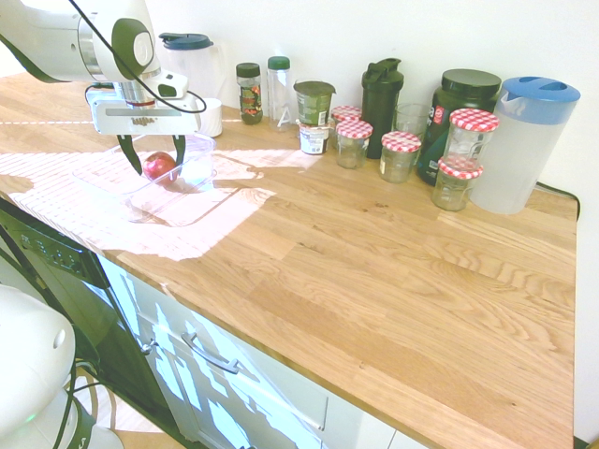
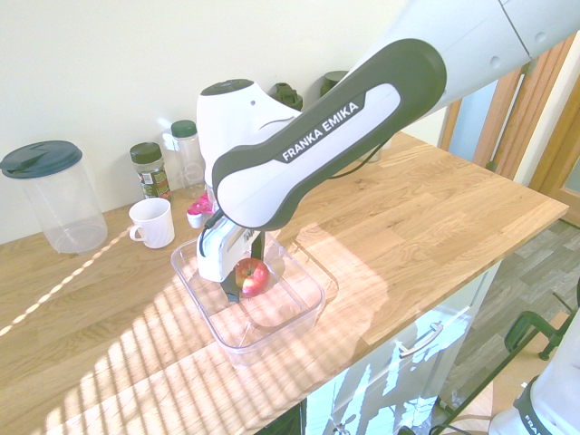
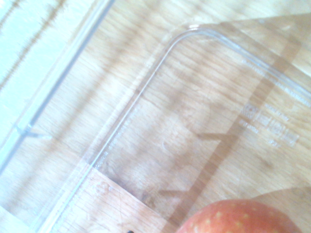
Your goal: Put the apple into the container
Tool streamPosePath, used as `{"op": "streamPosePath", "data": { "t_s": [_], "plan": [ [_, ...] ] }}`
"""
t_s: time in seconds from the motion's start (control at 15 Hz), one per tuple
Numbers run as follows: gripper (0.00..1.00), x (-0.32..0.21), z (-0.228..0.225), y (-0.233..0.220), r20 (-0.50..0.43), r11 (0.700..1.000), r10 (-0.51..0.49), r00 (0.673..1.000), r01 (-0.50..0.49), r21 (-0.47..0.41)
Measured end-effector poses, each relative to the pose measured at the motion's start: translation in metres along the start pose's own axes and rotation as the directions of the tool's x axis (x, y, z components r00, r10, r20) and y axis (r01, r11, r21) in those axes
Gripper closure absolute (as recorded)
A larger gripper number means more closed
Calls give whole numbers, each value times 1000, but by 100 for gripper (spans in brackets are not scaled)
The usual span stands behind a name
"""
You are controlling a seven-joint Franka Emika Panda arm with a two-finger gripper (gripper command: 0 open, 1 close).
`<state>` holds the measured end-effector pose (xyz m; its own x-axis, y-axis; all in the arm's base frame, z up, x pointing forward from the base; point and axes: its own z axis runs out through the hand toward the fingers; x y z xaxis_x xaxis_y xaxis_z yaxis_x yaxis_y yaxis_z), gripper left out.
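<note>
I was at the release step: my gripper (image 1: pixel 153 154) pointed straight down into the container (image 1: pixel 101 176), jaws spread to either side of the apple (image 1: pixel 159 166) and not clamping it. The round, glossy red apple sat inside the clear, shallow, round-cornered plastic tub. The next move, in my judgement, called for a straight vertical retreat, clear of the rim.
</note>
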<state>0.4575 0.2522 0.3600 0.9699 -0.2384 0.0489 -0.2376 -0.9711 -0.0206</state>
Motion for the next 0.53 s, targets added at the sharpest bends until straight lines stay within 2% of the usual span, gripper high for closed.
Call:
{"op": "streamPosePath", "data": {
  "t_s": [0.13,0.27,0.4,0.53],
  "plan": [
    [0,8,-33,2,-39,1000,16,999,-15,17],
    [0,22,-84,25,-77,995,95,992,-96,-9],
    [0,48,-119,87,-94,973,225,970,-230,-38],
    [0,84,-115,177,-88,922,378,922,-383,-57]
  ]
}}
